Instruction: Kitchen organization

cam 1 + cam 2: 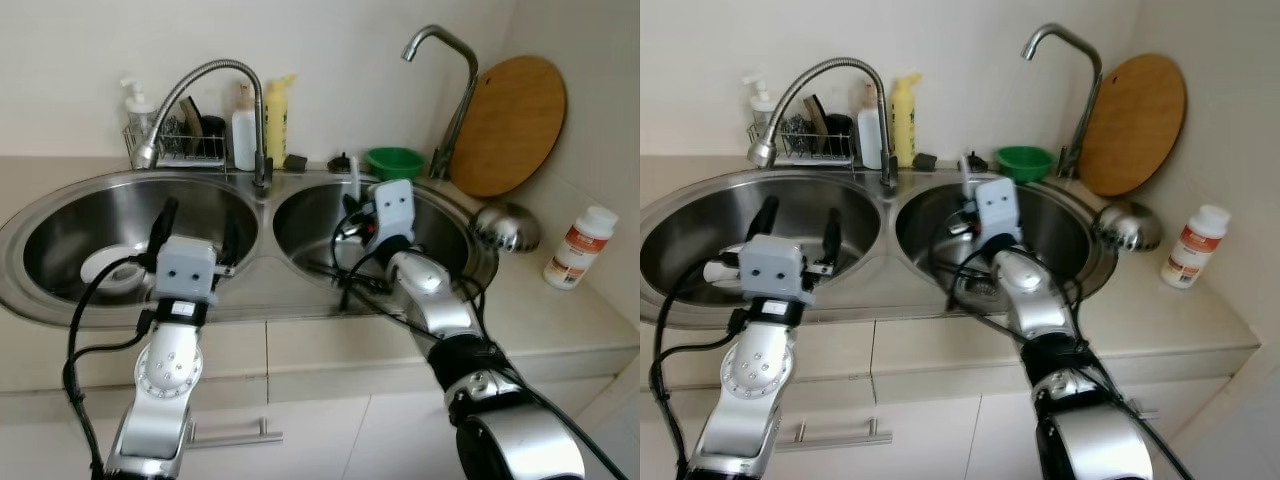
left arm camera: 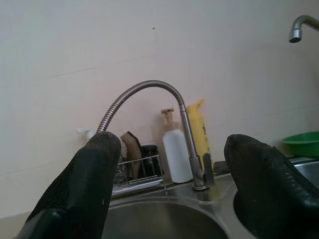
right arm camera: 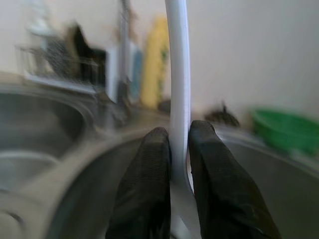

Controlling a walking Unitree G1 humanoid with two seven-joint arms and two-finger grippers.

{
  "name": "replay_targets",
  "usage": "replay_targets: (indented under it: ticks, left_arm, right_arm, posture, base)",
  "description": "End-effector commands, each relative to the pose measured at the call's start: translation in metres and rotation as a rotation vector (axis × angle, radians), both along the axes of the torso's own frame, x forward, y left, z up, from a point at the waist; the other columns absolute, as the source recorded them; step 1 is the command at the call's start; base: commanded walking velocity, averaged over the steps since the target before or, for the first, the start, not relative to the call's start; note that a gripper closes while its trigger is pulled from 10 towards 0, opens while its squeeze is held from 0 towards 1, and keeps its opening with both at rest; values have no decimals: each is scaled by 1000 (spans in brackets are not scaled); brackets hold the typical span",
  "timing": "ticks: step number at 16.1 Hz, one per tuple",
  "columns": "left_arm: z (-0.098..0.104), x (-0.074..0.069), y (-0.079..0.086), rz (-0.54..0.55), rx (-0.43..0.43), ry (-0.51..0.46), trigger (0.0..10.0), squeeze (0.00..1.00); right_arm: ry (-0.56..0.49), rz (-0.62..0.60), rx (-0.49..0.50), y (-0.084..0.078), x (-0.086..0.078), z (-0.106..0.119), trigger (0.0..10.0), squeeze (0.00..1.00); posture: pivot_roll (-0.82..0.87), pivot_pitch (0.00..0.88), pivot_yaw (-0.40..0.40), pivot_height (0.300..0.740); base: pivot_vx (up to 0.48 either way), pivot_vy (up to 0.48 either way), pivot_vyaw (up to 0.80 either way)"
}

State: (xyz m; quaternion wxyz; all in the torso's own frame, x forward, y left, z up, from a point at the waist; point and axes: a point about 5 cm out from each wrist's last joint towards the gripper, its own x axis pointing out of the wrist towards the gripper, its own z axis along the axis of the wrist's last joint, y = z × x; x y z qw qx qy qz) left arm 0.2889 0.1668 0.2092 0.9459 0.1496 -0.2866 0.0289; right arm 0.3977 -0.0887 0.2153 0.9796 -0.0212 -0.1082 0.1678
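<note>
A double steel sink (image 1: 262, 205) is set in the counter before me. My right gripper (image 3: 178, 132) hovers over the right basin (image 1: 310, 225), shut on a thin white utensil handle (image 3: 178, 74) that stands upright above its fingers (image 1: 353, 180); the utensil's working end is hidden. Over the near rim of the left basin (image 1: 90, 215), my left gripper (image 1: 198, 230) is open and holds nothing, its fingers (image 2: 94, 184) spread wide and pointing at the back wall. A white dish (image 1: 105, 268) lies in the bottom of the left basin.
A flexible faucet (image 1: 200, 80) arches over the left basin; a tall faucet (image 1: 455, 80) stands at the back right. Behind the sink are a wire rack (image 1: 175, 145), white (image 1: 244, 130) and yellow (image 1: 279, 120) bottles, and a green bowl (image 1: 394, 160). On the right: round wooden board (image 1: 510, 125), steel bowl (image 1: 508, 228), pill bottle (image 1: 578, 247).
</note>
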Motion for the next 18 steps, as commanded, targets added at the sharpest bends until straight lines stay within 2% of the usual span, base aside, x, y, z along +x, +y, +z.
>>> replay_targets:
  ticks: [1, 4, 7, 8, 9, 18]
  left_arm:
    - [3, 0, -1, -5, 2, -7, 10000, 0]
    - [4, 1, -2, -7, 4, -8, 10000, 0]
    - [3, 0, -3, -8, 6, -2, 10000, 0]
    - [2, 0, -3, -8, 6, -1, 10000, 0]
    - [2, -1, -2, -7, 7, 1, 10000, 0]
    - [-1, 0, -3, -13, 8, 14, 10000, 0]
  right_arm:
    - [28, -22, 19, -5, 4, 2, 10000, 0]
    - [151, -50, 18, -6, 10, -11, 10000, 0]
    - [343, -83, 0, -8, 8, -43, 10000, 0]
    - [358, -85, 7, -9, 7, -47, 10000, 86]
    - [362, -83, 38, -9, 6, -49, 10000, 1000]
    - [330, -75, 90, -13, 7, -45, 10000, 1000]
  posture:
    - [78, 0, -78, 736]
    - [93, 0, -83, 736]
    - [102, 0, -87, 736]
    - [102, 0, -87, 736]
    - [112, 0, -90, 736]
    - [102, 0, -82, 736]
  base:
    - [0, 0, 0]
    - [0, 0, 0]
    - [0, 0, 0]
    - [0, 0, 0]
    - [0, 0, 0]
    - [0, 0, 0]
